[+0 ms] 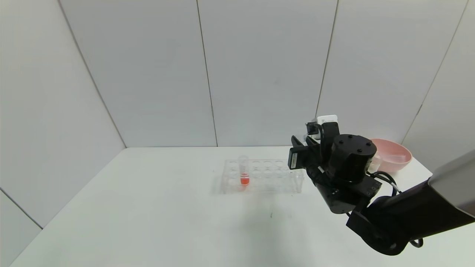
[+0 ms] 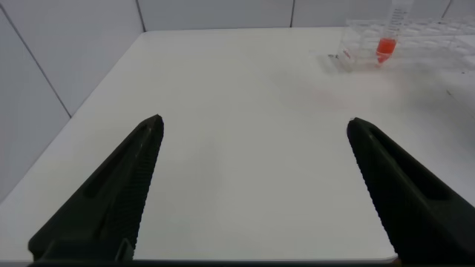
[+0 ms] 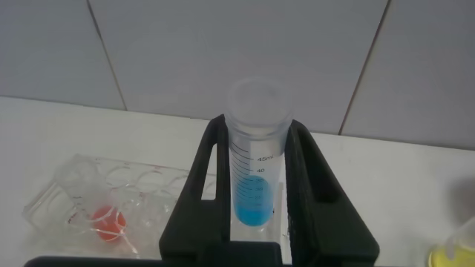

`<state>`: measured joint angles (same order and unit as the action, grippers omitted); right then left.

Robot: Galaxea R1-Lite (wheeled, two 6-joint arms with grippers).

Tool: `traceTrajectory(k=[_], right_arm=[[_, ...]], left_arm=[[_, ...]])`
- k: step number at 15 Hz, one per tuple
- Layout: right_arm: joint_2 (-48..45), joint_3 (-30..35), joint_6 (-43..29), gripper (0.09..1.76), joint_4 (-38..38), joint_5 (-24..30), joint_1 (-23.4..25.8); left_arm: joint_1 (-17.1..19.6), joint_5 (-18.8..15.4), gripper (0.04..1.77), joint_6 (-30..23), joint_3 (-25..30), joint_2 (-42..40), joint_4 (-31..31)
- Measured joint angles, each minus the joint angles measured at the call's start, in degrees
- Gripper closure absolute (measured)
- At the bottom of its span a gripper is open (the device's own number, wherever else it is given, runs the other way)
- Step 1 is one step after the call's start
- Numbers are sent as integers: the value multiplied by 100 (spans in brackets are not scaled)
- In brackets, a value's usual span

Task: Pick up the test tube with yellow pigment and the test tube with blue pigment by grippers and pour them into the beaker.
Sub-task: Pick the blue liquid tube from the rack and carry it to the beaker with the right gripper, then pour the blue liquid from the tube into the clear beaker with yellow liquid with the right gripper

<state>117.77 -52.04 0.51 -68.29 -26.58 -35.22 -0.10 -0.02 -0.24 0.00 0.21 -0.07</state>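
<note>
My right gripper [image 3: 256, 126] is shut on the test tube with blue pigment [image 3: 256, 185], which stands upright between the black fingers with blue liquid at its bottom. In the head view the right gripper [image 1: 302, 152] hovers over the right end of the clear tube rack [image 1: 267, 176], and the wrist hides the tube. A clear vessel holding yellow liquid [image 3: 453, 256] shows at the edge of the right wrist view; I cannot tell whether it is the beaker or the test tube with yellow pigment. My left gripper [image 2: 254, 126] hangs open over bare table, nothing between its fingers.
A tube with red liquid [image 1: 243, 172] stands in the rack's left part. A pink bowl [image 1: 393, 154] sits at the back right, behind the right wrist. White walls close off the table's back and sides.
</note>
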Motion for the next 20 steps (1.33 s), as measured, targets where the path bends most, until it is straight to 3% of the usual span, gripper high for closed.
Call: traceTrajectory(k=[2, 5, 9, 13, 16, 20], right_arm=[[-162, 177, -2, 136, 145, 569, 134], [-733, 780, -49, 136, 460, 2565, 800], [-1684, 1300, -33, 136, 1527, 5403, 2500], [-2221, 1134, 556, 136, 2609, 7476, 4248], [-2164, 624, 1527, 136, 3389, 8410, 5315], [-1738, -553, 2606, 136, 5057, 8559, 5938]], left_arm=[[0, 2, 5, 0, 0, 0, 0], [0, 0, 5, 0, 0, 0, 0], [0, 0, 5, 0, 0, 0, 0], [0, 0, 5, 0, 0, 0, 0], [0, 2, 5, 0, 0, 0, 0], [0, 0, 5, 0, 0, 0, 0]])
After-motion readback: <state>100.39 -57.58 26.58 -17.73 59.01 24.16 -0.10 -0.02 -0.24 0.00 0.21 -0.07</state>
